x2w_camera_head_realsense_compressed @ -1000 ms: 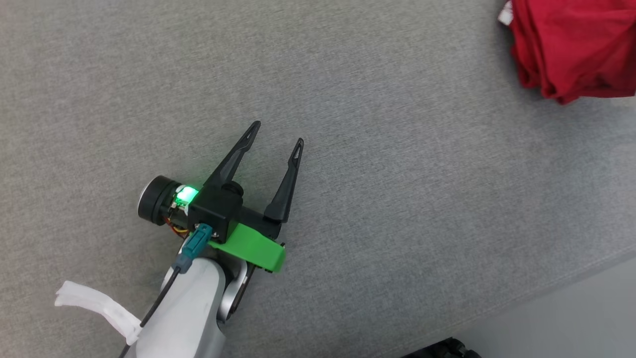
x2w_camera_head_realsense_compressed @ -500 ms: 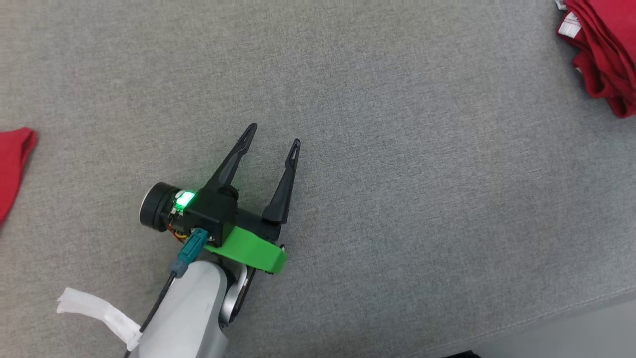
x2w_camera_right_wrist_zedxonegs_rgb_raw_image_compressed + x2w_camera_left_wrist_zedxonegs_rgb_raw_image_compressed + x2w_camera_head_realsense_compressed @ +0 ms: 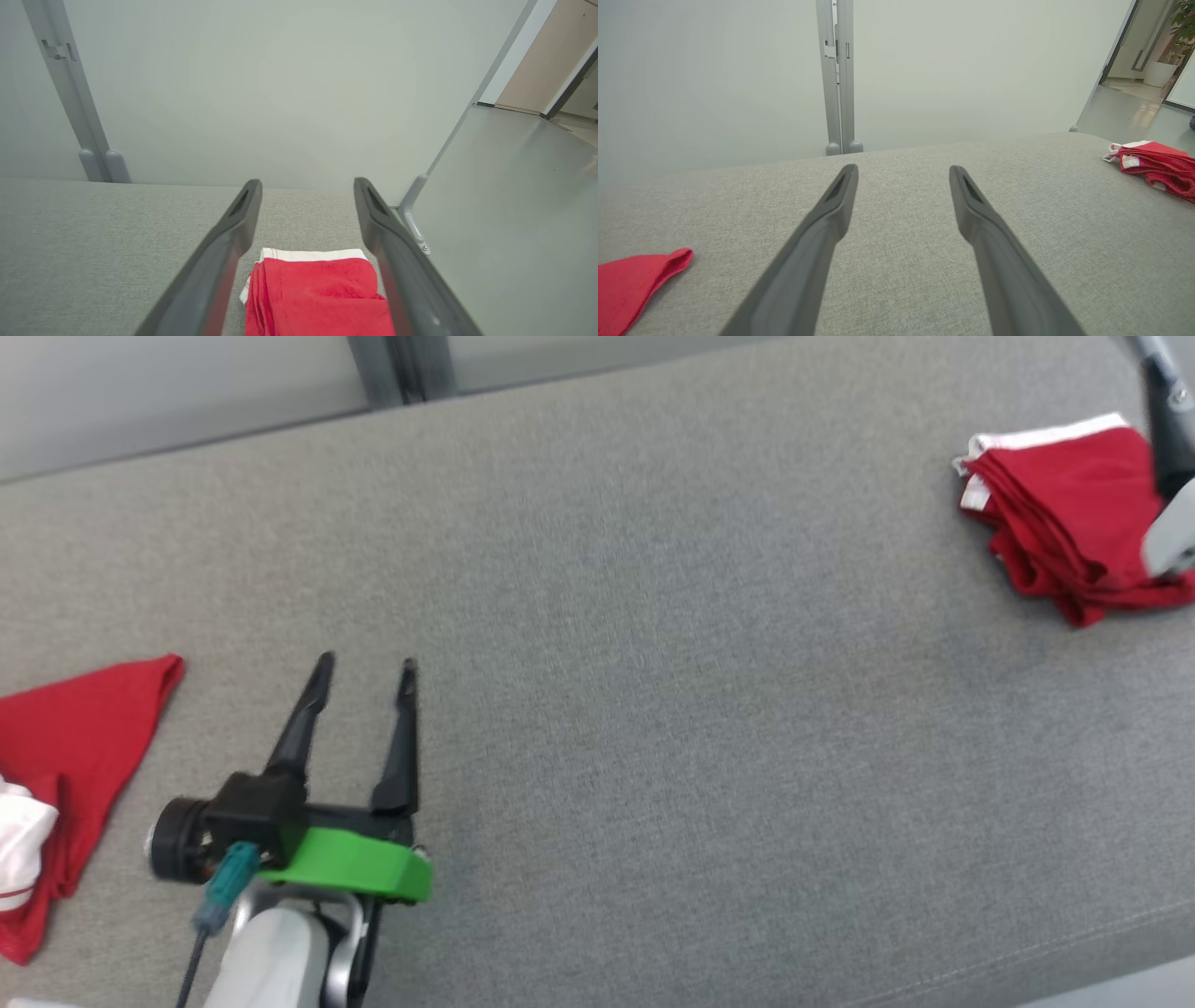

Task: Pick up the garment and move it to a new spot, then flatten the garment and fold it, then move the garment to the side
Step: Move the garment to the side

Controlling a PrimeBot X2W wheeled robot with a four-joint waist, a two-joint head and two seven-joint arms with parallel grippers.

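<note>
I see the grey fabric-covered tabletop (image 3: 653, 644) running from side to side across the head view, with a pale wall and a grey post (image 3: 838, 74) behind its far edge. The garment (image 3: 1055, 513) lies at the upper right of the head view as a compact folded red stack. Its white band lies along the top edge and its layered folds face left; it is too squarish for me to tell its long axis. A pale arm part (image 3: 1167, 537) covers its right edge. In the right wrist view the garment (image 3: 317, 294) sits low between the right tool's (image 3: 308, 183) fingers, which are spread wide and empty. A second red cloth (image 3: 84, 737) lies at the left edge, its corner pointing to the upper right. The left tool (image 3: 366, 663) stands wide and empty over bare fabric, near that corner.
</note>
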